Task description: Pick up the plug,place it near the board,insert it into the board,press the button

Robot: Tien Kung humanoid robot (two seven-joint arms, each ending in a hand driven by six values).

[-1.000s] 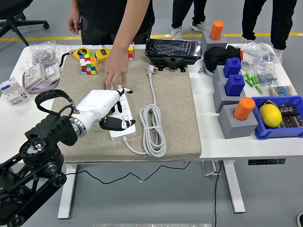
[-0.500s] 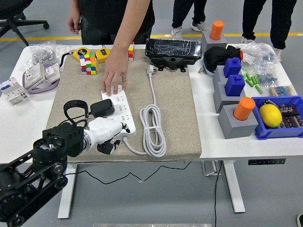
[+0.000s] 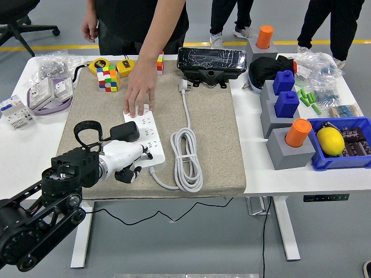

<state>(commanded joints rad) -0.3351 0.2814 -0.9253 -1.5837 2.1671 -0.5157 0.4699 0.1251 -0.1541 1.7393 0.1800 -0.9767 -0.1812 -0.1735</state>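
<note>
A white power strip (image 3: 152, 138) lies on the tan mat (image 3: 214, 127), its white cable (image 3: 186, 157) coiled to its right. A black plug (image 3: 124, 132) sits on the strip's left side, and its black cord (image 3: 87, 128) loops off to the left. My left hand (image 3: 132, 162), white with dark fingertips, is down at the strip's near end with a fingertip on it, just below the plug. Its fingers are relaxed and hold nothing. At the strip's far end, a person's hand (image 3: 139, 99) presses down flat on it. My right arm is out of view.
A Rubik's cube (image 3: 108, 77) and yellow tape measures (image 3: 113, 65) lie at the mat's far left, a black box (image 3: 209, 62) at its far edge. Grey blocks with blue and orange pieces (image 3: 288, 124) and a blue bin (image 3: 342, 159) holding a lemon stand on the right.
My left hand was over the strip a second ago, covering the plug. It has drawn back toward the near left, leaving the plug on the strip. The person's hand has stayed put.
</note>
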